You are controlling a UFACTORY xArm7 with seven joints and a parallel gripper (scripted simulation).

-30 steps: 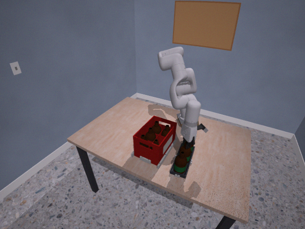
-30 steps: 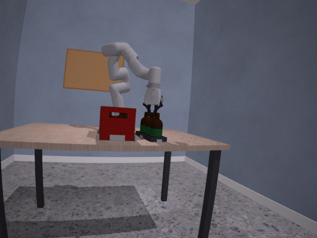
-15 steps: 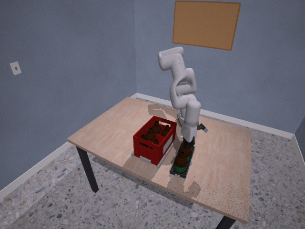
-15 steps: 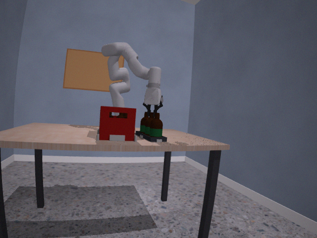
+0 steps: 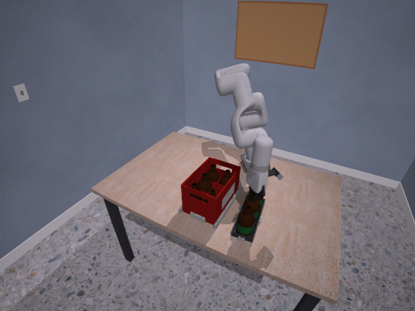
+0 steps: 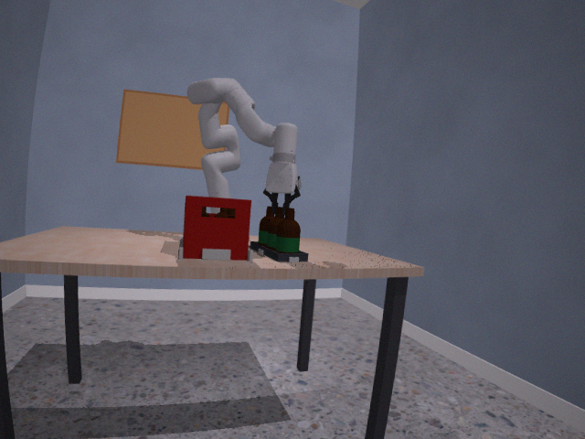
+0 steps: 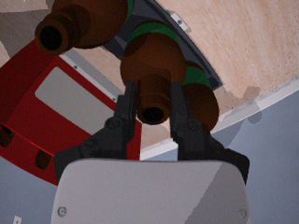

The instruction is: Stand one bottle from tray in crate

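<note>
Three brown bottles with green labels stand in a row on the dark tray, which also shows in the exterior view. My gripper is shut on the neck of the middle bottle, which still stands on the tray. The gripper also shows above the tray in the top and exterior views. The near bottle and the far bottle stand beside it. The red crate sits just left of the tray and holds several brown bottles; the middle cell on the tray side looks empty.
The crate's near wall stands taller than the bottles' shoulders and is close to the tray. The table's front edge is a short way from the tray. The arm's base stands behind the crate.
</note>
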